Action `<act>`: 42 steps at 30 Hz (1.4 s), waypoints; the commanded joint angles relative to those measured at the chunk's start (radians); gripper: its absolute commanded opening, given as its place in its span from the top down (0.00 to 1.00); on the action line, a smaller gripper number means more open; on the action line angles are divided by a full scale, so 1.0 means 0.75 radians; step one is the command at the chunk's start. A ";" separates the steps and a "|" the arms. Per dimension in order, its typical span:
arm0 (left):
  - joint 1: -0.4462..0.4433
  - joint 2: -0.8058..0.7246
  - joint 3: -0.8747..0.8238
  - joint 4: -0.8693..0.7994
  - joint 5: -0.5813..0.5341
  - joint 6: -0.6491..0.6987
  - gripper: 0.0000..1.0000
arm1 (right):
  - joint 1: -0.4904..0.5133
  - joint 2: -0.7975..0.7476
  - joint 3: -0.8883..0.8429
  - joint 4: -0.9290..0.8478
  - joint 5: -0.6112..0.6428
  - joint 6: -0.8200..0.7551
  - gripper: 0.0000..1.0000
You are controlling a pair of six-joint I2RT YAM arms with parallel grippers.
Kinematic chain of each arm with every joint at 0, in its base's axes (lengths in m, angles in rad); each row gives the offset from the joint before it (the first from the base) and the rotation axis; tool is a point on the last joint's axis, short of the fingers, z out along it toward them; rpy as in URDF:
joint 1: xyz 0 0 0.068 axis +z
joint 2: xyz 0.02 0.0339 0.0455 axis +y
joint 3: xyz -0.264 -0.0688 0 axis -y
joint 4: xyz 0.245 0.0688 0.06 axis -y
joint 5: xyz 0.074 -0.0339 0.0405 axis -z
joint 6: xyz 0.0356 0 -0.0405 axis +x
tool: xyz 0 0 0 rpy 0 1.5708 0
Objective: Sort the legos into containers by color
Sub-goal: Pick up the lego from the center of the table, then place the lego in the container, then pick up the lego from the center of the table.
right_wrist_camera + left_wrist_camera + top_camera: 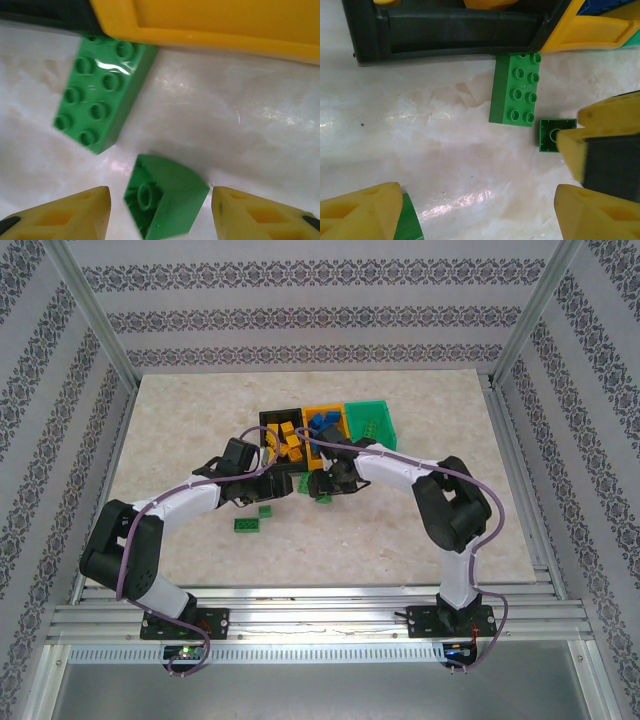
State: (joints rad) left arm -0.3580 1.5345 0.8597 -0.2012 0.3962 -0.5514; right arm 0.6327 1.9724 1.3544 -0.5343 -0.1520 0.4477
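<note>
**Small green brick loose between parted right tool tips**

Tipped on its side on the pale marbled worktop (250, 130), hollow underside showing: a small green plastic lego brick (167, 200). Flanked by the yellow fingertips (75, 212) of the right tool (160, 195), jaws apart, a clear gap at one tip, the other tip just beside the brick. Just beyond, flat and studs up: a long green eight-stud plastic brick (100, 90), its far end at the foot of the black rectangular plastic bin (263, 435) and the orange plastic bin (325, 407), right where the two meet. In the black bin, yellow-orange bricks (290, 440); in the orange, blue bricks (322, 422); touching the orange bin's far side, the green plastic bin (385, 425). Close by on the left, the left tool (477, 200), jaws wide apart, clamped on nothing, another green brick (409, 222) just beside one fingertip. Nearer the arm bases, one more green brick (248, 526) alone on the worktop.
</note>
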 commanded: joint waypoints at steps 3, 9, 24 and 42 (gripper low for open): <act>0.003 -0.053 0.020 -0.030 -0.014 0.023 0.21 | 0.003 0.073 0.019 0.004 0.046 0.022 0.45; 0.002 0.024 0.076 -0.037 0.004 0.032 0.22 | 0.002 0.074 -0.011 0.054 -0.040 0.044 0.71; -0.100 0.429 0.546 -0.359 -0.029 0.190 0.30 | -0.345 -0.265 -0.054 0.099 -0.147 0.041 0.72; -0.187 0.708 0.841 -0.582 -0.173 0.311 0.37 | -0.445 -0.148 0.095 0.016 -0.091 -0.083 0.44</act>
State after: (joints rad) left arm -0.4911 2.0312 1.4528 -0.5732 0.2901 -0.3599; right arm 0.2806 1.9018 1.4742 -0.5098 -0.2398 0.4099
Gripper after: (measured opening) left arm 0.636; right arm 0.560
